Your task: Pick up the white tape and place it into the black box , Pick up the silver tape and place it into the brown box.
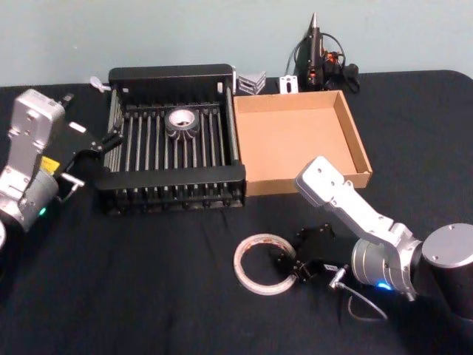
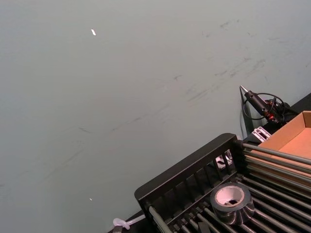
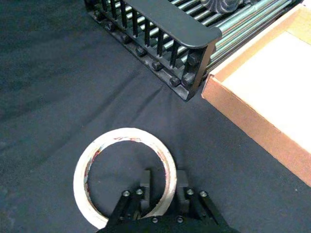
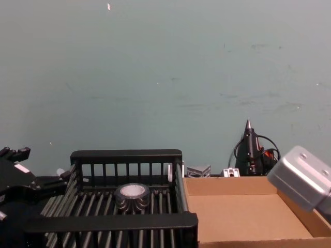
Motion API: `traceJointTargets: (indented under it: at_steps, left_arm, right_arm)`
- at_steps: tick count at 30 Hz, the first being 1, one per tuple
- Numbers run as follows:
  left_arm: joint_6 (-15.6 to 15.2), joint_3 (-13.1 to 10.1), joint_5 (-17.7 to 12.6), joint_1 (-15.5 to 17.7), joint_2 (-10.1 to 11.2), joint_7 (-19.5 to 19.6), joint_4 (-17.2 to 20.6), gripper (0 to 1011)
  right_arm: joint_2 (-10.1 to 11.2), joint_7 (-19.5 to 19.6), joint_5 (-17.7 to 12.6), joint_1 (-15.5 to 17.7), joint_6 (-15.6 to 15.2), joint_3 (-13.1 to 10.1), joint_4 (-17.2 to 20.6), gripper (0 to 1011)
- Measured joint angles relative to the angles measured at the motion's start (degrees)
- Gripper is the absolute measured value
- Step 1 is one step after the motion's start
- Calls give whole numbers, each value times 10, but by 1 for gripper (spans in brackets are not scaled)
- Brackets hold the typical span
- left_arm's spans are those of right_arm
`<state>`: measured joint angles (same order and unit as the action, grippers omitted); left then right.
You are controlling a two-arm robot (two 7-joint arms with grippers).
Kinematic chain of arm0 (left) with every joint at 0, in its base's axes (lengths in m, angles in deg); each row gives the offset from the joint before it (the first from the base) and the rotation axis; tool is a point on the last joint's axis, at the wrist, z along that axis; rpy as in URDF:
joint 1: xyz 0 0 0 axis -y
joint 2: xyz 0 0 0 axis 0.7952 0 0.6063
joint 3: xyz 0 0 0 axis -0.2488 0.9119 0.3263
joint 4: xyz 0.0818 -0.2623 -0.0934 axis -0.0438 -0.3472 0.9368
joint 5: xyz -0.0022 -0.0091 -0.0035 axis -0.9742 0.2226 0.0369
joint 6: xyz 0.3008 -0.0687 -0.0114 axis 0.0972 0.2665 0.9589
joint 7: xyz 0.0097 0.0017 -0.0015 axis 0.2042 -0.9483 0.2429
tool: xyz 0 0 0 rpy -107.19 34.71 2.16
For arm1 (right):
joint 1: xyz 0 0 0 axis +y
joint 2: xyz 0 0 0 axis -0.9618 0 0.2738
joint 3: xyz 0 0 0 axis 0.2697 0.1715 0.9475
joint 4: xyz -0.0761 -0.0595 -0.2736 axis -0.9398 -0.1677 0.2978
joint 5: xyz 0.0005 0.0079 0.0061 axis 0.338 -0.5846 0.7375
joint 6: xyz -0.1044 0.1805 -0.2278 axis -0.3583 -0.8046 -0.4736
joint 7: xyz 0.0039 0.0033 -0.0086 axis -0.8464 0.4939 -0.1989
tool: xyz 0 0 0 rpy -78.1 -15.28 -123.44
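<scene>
The white tape (image 1: 181,120) is a small grey-sided roll that lies flat inside the black box (image 1: 174,177), towards its back; it also shows in the left wrist view (image 2: 231,201) and the chest view (image 4: 133,195). The silver tape (image 1: 241,271), a wide thin ring, lies flat on the black cloth in front of the boxes. My right gripper (image 1: 290,265) is low at the ring's near-right side. In the right wrist view it (image 3: 163,187) is open, one finger inside the ring (image 3: 125,133) and one outside. My left gripper (image 1: 111,140) hangs open beside the black box's left wall. The brown box (image 1: 295,140) holds nothing.
The black box (image 4: 108,222) and the brown box (image 4: 232,212) stand side by side, touching. Behind them, against the wall, stand a pointed black tool with cables (image 1: 314,48) and small metal parts (image 1: 251,81). Bare black cloth (image 1: 148,296) spreads left of the ring.
</scene>
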<state>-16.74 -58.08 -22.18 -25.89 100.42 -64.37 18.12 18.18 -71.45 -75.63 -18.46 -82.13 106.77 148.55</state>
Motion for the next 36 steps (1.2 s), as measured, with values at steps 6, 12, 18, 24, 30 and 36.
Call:
traceJointTargets:
  at_steps: [6,12,18,24,30,36]
  left_arm:
    - [0,0,0,0,0,0,0,1001]
    - [0,0,0,0,0,0,0,1001]
    - [0,0,0,0,0,0,0,1001]
    - [0,0,0,0,0,0,0,1001]
    - [0,0,0,0,0,0,0,1001]
    - [0,0,0,0,0,0,0,1001]
  right_arm:
    - [0,0,0,0,0,0,0,173]
    - [0,-1,0,0,1,0,1,96]
    - [0,-1,0,0,1,0,1,96]
    - [0,-2,-2,0,2,-2,3,96]
    - [2,-5,-17,2,7,-17,18,96]
    - [5,-3,-36,3,16,-34,37,96]
